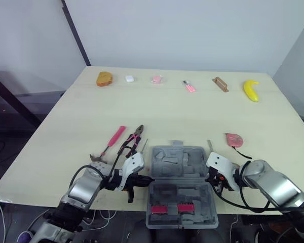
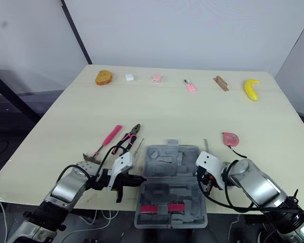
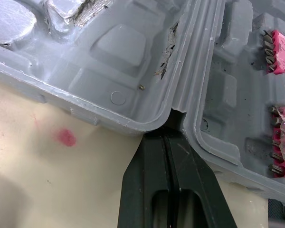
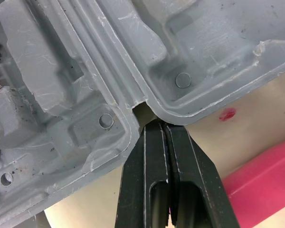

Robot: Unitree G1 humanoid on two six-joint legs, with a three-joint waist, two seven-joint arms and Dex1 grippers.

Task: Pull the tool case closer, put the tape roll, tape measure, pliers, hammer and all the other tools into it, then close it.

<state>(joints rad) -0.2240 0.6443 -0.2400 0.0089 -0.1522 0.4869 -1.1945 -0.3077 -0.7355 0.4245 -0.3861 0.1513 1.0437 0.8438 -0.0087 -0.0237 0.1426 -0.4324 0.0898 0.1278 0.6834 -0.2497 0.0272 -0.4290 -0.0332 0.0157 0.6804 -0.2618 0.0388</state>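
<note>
Poking into the hinge notches of the open tool case [image 1: 178,163] sitting between them: left claw [image 3: 167,137] and right claw [image 4: 164,124], both pinched together (no gap).

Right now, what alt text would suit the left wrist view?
The left gripper, its black jaws shut, meets the hinge notch of an open grey moulded plastic tool case holding pink racks of bits, on a beige table.
</note>
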